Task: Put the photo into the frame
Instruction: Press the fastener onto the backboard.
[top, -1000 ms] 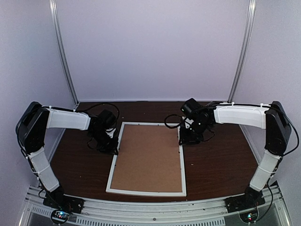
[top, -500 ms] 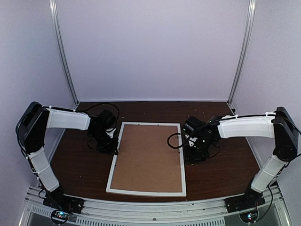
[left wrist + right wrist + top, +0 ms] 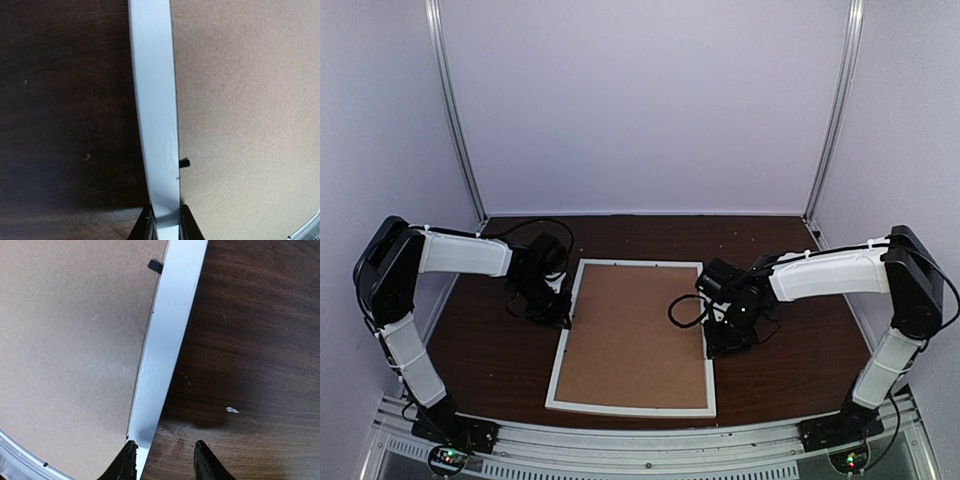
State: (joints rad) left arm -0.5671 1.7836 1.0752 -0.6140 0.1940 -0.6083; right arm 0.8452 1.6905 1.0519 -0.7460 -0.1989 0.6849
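The white frame (image 3: 630, 408) lies face down on the table with the brown backing board (image 3: 635, 335) filling it. The photo is hidden from view. My left gripper (image 3: 552, 312) is shut on the frame's left rail (image 3: 152, 100); its fingers press both sides of the rail in the left wrist view (image 3: 166, 222). My right gripper (image 3: 718, 343) is open low over the right rail (image 3: 172, 330). One of its fingertips (image 3: 129, 460) is at the rail's inner edge and the other is over bare table; the gripper (image 3: 165, 460) holds nothing.
The backing board also shows in both wrist views (image 3: 250, 100) (image 3: 75, 340). Small black retaining tabs (image 3: 184, 162) (image 3: 155, 265) stick out from the rails over the board. The dark wood table (image 3: 780, 350) surrounds the frame. White walls enclose the back and sides.
My right arm has moved along the frame's right rail from the far corner toward the near side and lowered. The left arm and the frame have not moved.
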